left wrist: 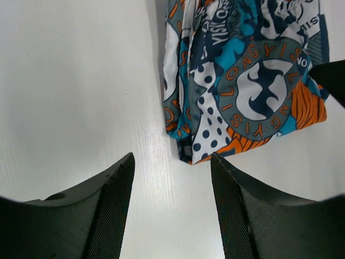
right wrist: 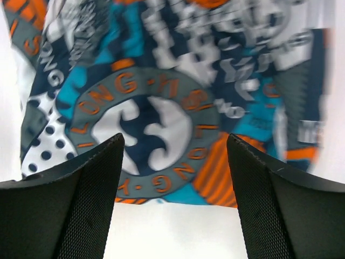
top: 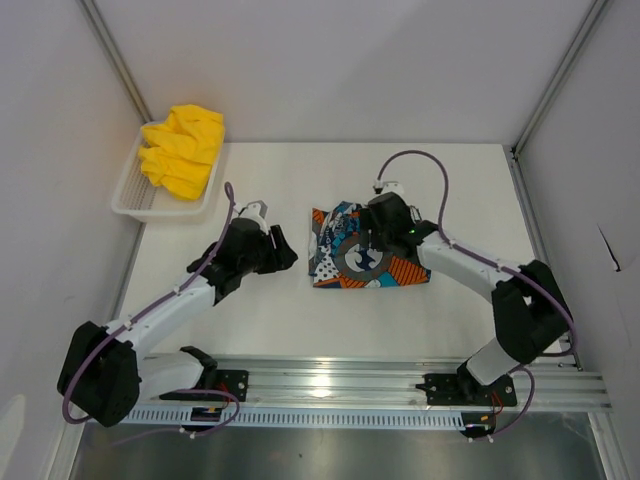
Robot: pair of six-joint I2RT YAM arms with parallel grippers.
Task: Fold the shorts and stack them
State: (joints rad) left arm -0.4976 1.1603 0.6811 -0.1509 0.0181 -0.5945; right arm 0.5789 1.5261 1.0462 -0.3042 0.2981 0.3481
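The white desk fills the middle of the overhead view, with the rail that carries both arm bases along its lower edge. The left arm reaches from the lower left up toward the centre, and the right arm bends in from the lower right toward the same area. In the upper left of the overhead frame a white mesh basket sits at the desk's far corner, and the yellow shorts lie bunched in it, piled above its rim. The printed shorts lie flat on the desk just right of centre, a folded block of blue, orange, black and white with a grey ring of orange letters on top. The right jaws hang directly over these shorts near their upper right part; in the right wrist view their two dark fingers stand wide apart with only the print showing between them, gripping nothing, and the cloth in that frame's upper right is blurred. The left jaws sit just left of the printed shorts, apart from them; in the left wrist view the fingers are spread open over bare desk, empty, with the shorts' near corner just beyond the right-hand fingertip
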